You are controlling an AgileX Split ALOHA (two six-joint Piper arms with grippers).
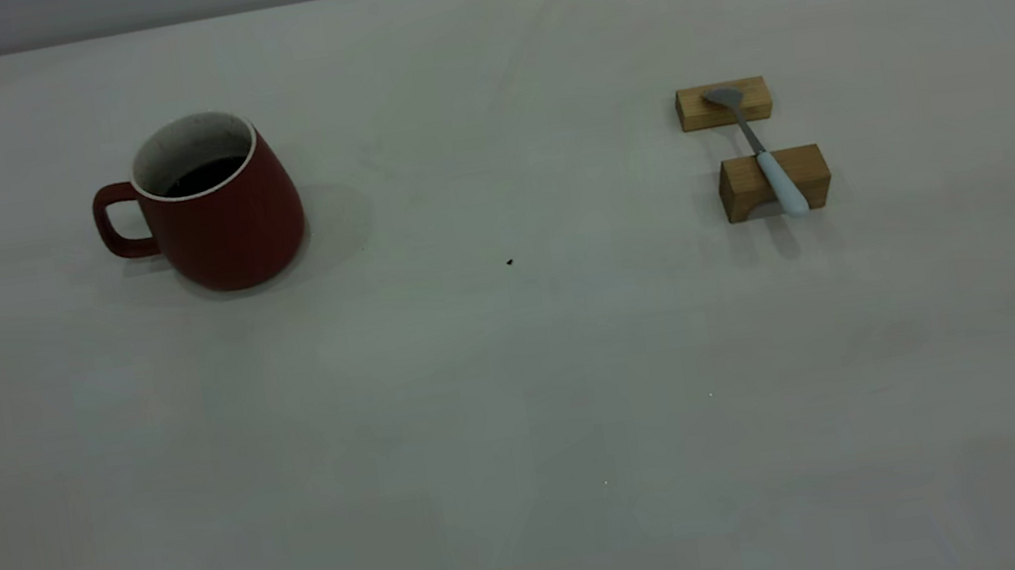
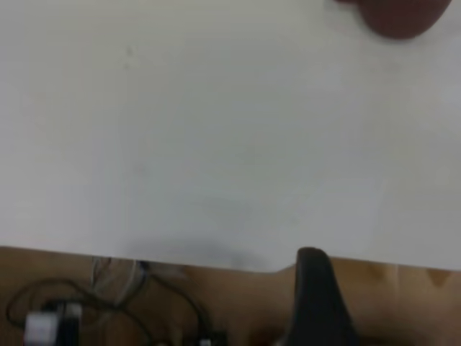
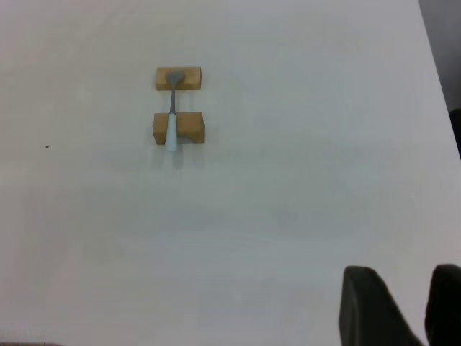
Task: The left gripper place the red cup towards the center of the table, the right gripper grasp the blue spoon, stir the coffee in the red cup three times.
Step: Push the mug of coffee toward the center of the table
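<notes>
Exterior view: red cup (image 1: 216, 208) with coffee (image 1: 202, 177) stands left on the table (image 1: 525, 403); blue spoon (image 1: 757, 149) bridges two wooden blocks (image 1: 774, 182) at right. Left wrist view: left gripper (image 2: 317, 303) at the table edge, opening cannot be told. Right wrist view: right gripper (image 3: 405, 306) parted, empty, well apart from the spoon.

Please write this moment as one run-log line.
cup: left side, holding coffee, untouched | spoon: resting across two wooden blocks, right side | arms: none over table
</notes>
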